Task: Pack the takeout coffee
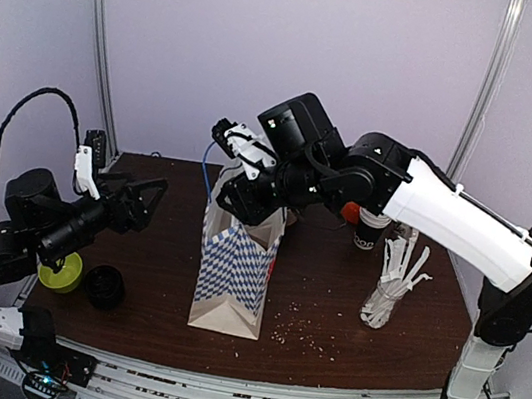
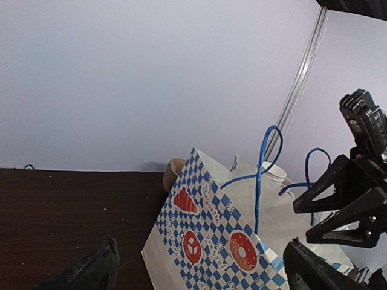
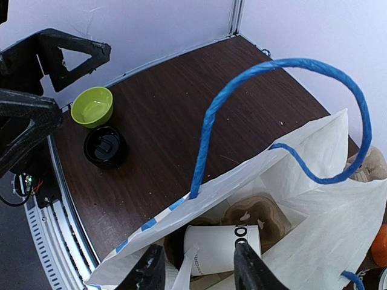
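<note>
The right pincer (image 3: pixel 196 261) hangs over the mouth of the paper bag (image 1: pixel 232 275) with its jaws spread and nothing between them. The left pincer (image 1: pixel 148 199) is likewise released and empty, held above the tabletop (image 1: pixel 329 316) at the left. Deep inside the bag lies the brown tray (image 3: pixel 257 219), with a white paper cup (image 3: pixel 217 246) tipped on its side against it. The coffee cup (image 1: pixel 105 287) with the white lid stands outside on the tabletop, just to the right of the bag and near the right arm, so the packing looks about half done

The job in hand seems to be getting that cup into the bag. The right arm is the closer one. It should approach clear of the bag, grip the cup wall below the lid gently enough not to crush it, and carry it upright. The blue handle (image 3: pixel 208 127) loops across the opening, so the left arm would do well to hold the rim wide and stay out of the drop path. The cup should be lowered into a tray hole rather than dropped, or it may end on its side like the white one
</note>
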